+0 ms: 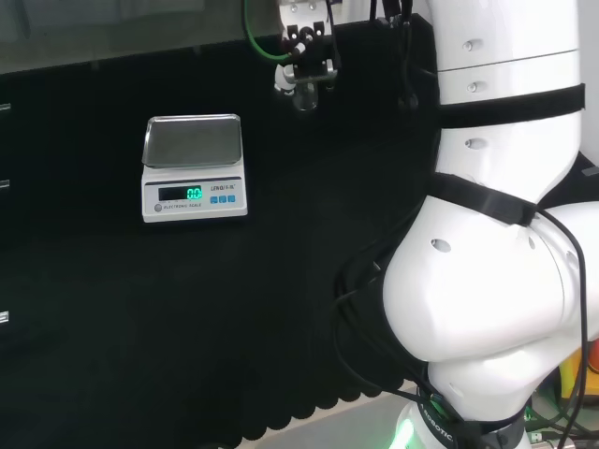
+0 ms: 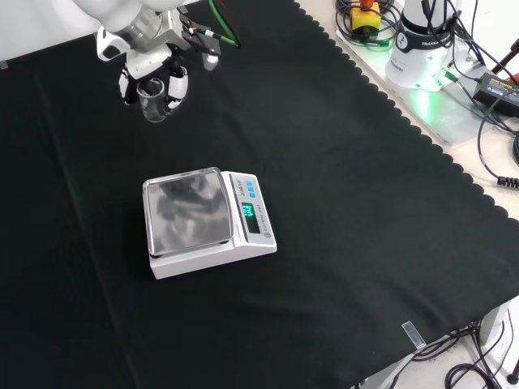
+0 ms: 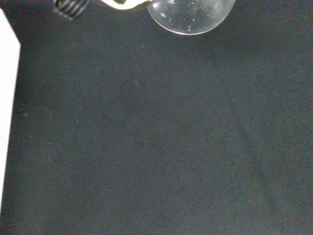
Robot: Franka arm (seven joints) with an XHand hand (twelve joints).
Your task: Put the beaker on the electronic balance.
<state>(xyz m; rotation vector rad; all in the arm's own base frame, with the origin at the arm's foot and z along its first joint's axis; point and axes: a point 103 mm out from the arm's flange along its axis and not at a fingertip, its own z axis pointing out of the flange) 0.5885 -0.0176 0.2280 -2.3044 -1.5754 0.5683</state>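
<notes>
A small clear glass beaker [image 2: 152, 101] hangs above the black cloth, and my hand [image 2: 150, 69] is shut on it, fingers curled round its sides. In the head view the hand [image 1: 307, 51] holds the beaker [image 1: 304, 94] at the far middle, to the right of and beyond the balance. The white electronic balance [image 2: 207, 223] has a bare steel pan [image 2: 186, 209] and a lit green display; it stands nearer the front view's camera than the hand. In the head view the balance [image 1: 194, 168] sits at the left. The wrist view shows the beaker's round base [image 3: 190, 14] over cloth.
Black cloth [image 2: 340, 203] covers the bench, with a scalloped edge at the front view's right. The arm's base [image 2: 422, 40] and cables lie beyond that edge. A white edge [image 3: 7, 112] shows at the side of the wrist view. The arm's big white links [image 1: 496, 234] stand at the head view's right.
</notes>
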